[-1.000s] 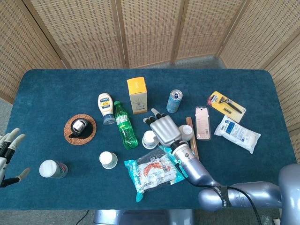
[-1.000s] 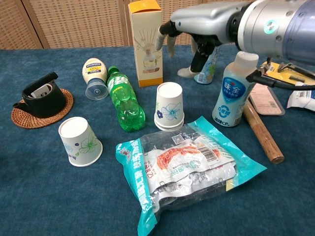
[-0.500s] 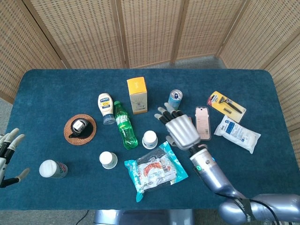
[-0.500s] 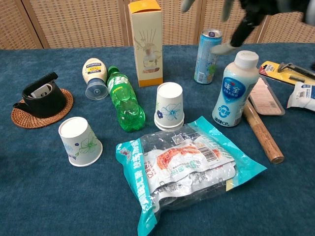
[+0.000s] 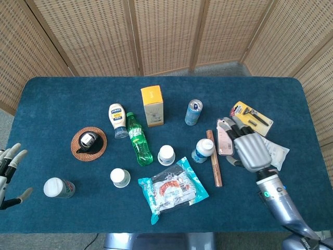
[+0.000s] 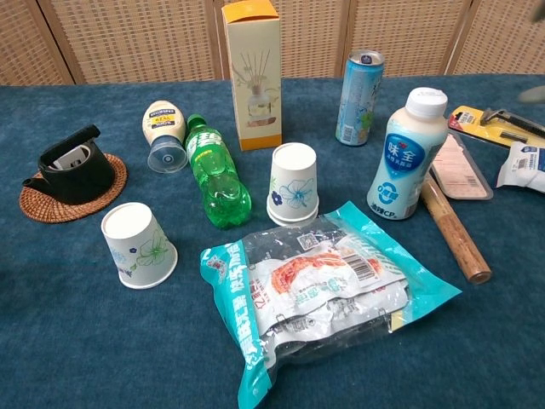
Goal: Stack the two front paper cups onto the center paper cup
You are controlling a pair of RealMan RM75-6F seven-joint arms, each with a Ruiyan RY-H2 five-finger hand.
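The center paper cup (image 5: 166, 154) (image 6: 294, 185), white with a blue flower print, stands in the middle of the table with a doubled rim at its foot. A second paper cup (image 5: 120, 177) (image 6: 138, 244) stands front left of it, slightly tilted. A third cup (image 5: 58, 187) sits further left near the front edge, seen only in the head view. My right hand (image 5: 250, 148) hovers at the right over the pink phone, fingers spread and holding nothing. My left hand (image 5: 8, 172) hangs off the table's left edge, fingers apart and empty.
A green bottle (image 6: 217, 175) lies left of the center cup, a snack packet (image 6: 319, 285) lies in front of it, and a white drink bottle (image 6: 402, 153) stands to its right. A wooden stick (image 6: 456, 230), can (image 6: 358, 85), box (image 6: 252, 72), mayonnaise (image 6: 162, 132) and coaster (image 6: 72, 183) surround them.
My right hand has pulled away from above the center cup, moving right, and has left the chest view. The cups and my left hand have not moved.
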